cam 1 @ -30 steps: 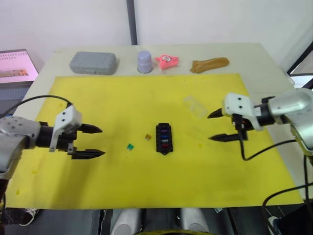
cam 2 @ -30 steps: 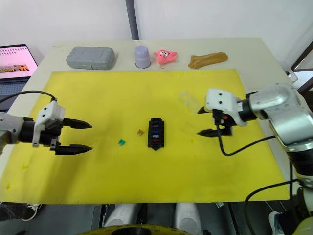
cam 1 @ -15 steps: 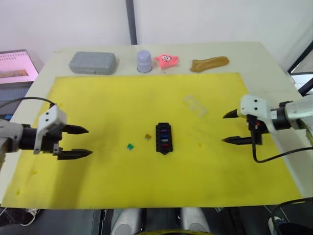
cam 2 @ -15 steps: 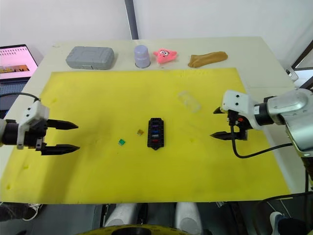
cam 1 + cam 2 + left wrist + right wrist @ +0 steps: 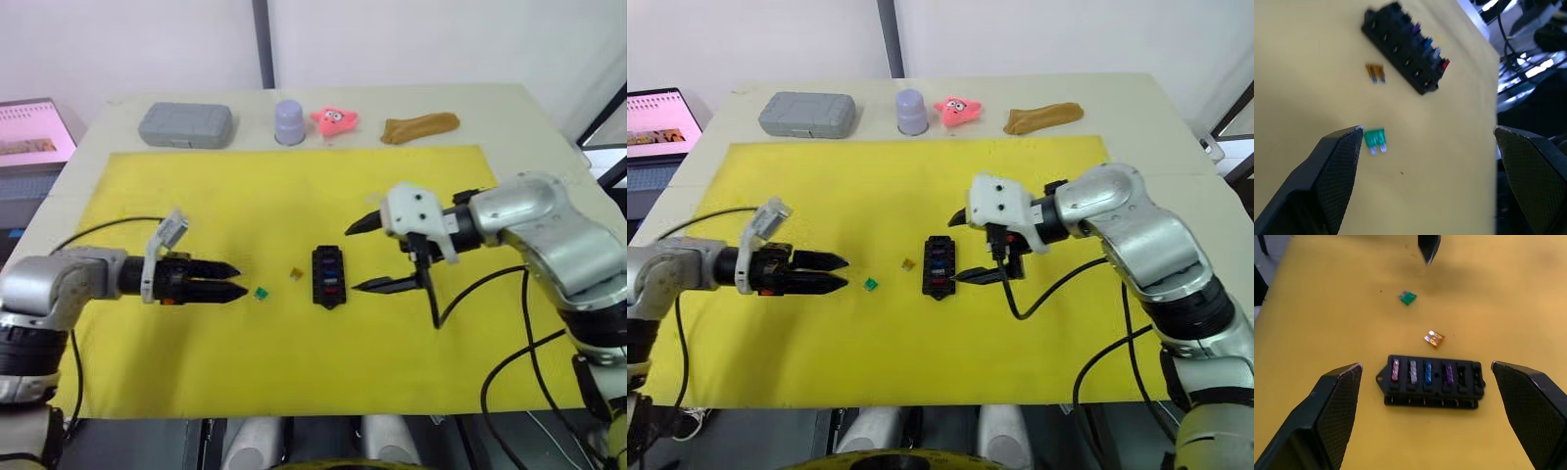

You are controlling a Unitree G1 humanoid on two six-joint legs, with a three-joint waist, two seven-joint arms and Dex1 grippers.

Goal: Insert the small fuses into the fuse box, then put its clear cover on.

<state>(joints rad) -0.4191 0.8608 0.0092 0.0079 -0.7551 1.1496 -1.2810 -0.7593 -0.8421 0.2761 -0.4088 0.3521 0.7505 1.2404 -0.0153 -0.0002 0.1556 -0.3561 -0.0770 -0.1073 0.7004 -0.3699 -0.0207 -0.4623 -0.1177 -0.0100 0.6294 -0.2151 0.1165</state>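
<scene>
- The fuse box [image 5: 1431,381] is a small black block lying flat on the yellow mat [image 5: 294,372]
- Four small fuses sit in its slots: a red one [image 5: 1396,370], a grey one [image 5: 1412,371], a blue one [image 5: 1427,371] and a purple one [image 5: 1448,373]; the two slots past the purple one are bare
- The right gripper [image 5: 364,257] is wide open and holds nothing
- The fuse box lies in front of the right gripper's two fingers, just past their tips, in line with the wide gap between them
- The orange fuse [image 5: 1434,338] lies loose on the mat just past the fuse box, farther from the right fingers
- The green fuse [image 5: 1375,138] lies loose on the mat too, a little way from the orange one
- The left gripper [image 5: 840,272] is open and holds nothing
- The green fuse lies right by the tip of one left finger [image 5: 1334,166], on the inner side; I cannot tell if they touch
- The fuse box and the orange fuse lie farther out, past the left fingertips
- The clear cover cannot be made out
</scene>
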